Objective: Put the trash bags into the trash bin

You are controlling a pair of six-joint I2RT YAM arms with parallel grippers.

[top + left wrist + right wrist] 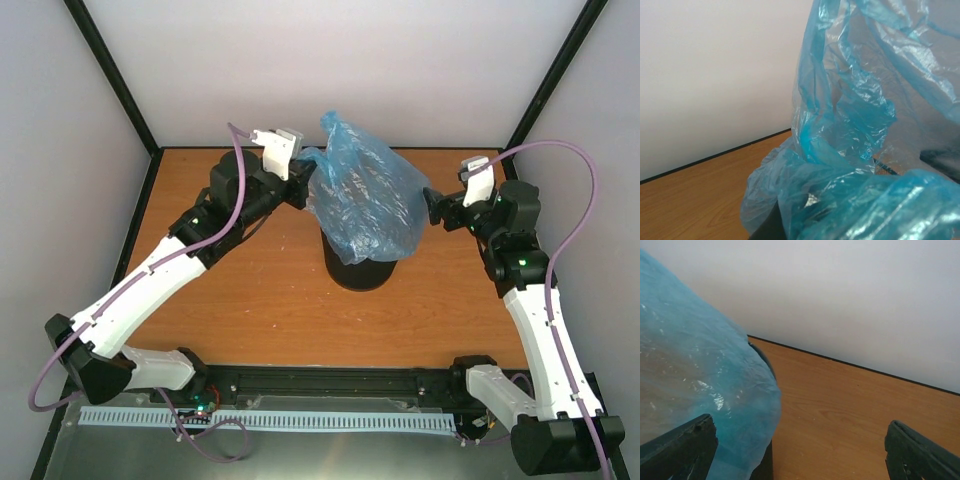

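- Nearest, a black rail [330,380] is bolted along the front edge, and the two white-and-black arms are mounted at its ends.
- Beyond it, a worktop [270,300] of orange-brown wood grain, smooth and matt, is seen.
- The trash bin [355,272] is stood upright near the middle of the worktop, mouth upward. Only its round black lower body is shown (the rest is covered by film).
- The trash bag [362,200] is draped over the bin's top and billowed above it. It is thin, translucent, light-blue plastic, wrinkled and glossy. Its long axis is held roughly upright, and a crumpled peak is pointed up and toward the far wall.
- The left pincer [300,188] is clenched on a fold at the bag's left edge. In the left wrist view its tips are buried in bunched film.
- The right pincer [432,205] is held released just beside the bag's right flank, its dark fingers [680,450] spread wide. The bulge of film is met at the left finger, though whether it is touched cannot be told.
- Farthest, plain pale walls [400,60] are joined by black corner posts [115,75].
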